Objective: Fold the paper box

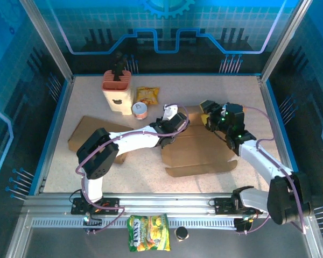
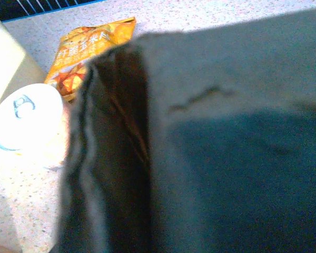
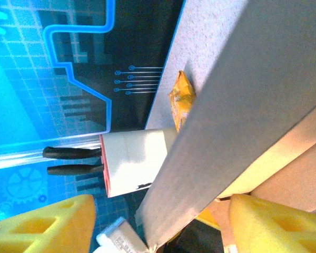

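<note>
Now we see the paper box (image 1: 200, 153) lying mid-table (image 1: 242, 91) between the arms, the left gripper (image 1: 168, 129) clenched at its left edge, though we cannot tell whether it pinches the card, and the right gripper (image 1: 209, 116) spread wide around a raised flap (image 3: 237, 95).

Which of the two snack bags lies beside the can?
The orange bag, at the back, right next to the white can. The green-and-yellow bag lies beside a small dark jar, far off at the near edge.
</note>
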You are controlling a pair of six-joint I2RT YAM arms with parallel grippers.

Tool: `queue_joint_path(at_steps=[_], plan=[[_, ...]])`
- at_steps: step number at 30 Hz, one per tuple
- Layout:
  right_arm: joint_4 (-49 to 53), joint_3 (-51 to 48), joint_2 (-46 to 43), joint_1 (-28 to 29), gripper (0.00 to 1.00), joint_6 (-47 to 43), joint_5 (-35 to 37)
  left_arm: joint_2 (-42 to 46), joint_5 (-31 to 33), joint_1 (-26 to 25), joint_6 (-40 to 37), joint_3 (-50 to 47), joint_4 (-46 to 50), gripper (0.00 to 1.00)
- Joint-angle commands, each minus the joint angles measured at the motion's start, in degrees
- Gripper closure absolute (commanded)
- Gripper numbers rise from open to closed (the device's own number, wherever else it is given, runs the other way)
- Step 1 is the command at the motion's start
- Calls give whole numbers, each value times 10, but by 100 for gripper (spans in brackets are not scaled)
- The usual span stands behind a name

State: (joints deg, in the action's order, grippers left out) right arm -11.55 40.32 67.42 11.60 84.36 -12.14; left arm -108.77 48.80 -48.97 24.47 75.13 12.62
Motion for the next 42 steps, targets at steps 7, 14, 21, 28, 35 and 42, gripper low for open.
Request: queue_joint_path(at_steps=[7, 14, 21, 28, 35, 42], plan=[[239, 95, -50, -149, 30, -137, -50, 32, -4, 34, -37, -40, 41, 100], [331, 157, -18, -171, 26, -256, -6, 85, -188, 107, -44, -93, 13, 100], [294, 155, 65, -171, 32, -244, -48, 77, -228, 127, -47, -79, 38, 100], [242, 44, 29, -179, 29, -252, -53, 58, -263, 146, -19, -55, 69, 100], [184, -33, -6, -218, 39, -282, -69, 42, -286, 156, -18, -35, 81, 100], [183, -8, 5, -261, 38, -326, -56, 20, -319, 174, -18, 4, 91, 100]])
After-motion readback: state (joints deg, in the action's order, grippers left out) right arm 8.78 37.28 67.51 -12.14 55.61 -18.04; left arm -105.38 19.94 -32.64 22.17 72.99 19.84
